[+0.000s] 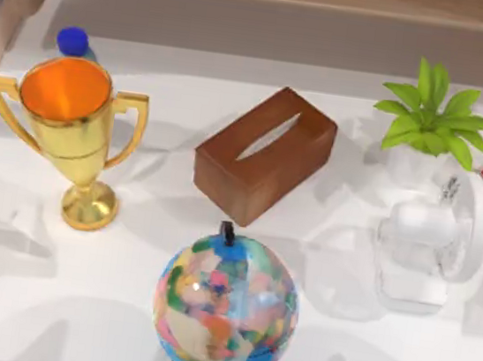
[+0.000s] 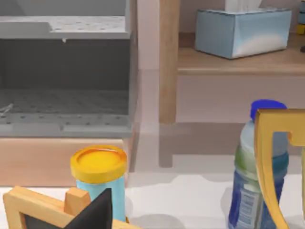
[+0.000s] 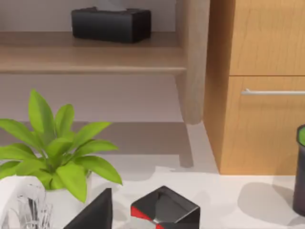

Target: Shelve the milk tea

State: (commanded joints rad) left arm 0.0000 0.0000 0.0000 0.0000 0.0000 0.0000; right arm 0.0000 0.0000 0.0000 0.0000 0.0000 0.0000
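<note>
Top view: globe (image 1: 225, 310) base cut off at edge; can't tell either arm's jaws' state.

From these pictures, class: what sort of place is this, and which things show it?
Probably a rendered home or office desk set against shelving: a white table crowded with a globe, a trophy and a wooden tissue box, with a wooden shelf behind.

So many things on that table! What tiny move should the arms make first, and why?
Probably swing the left gripper, low beside the yellow-lidded blue can at the left of the table, a little toward the middle for a look around. The gold trophy and the multicoloured globe stand tall enough to hide a small cup. The right gripper sits low by the black and red cube.
</note>
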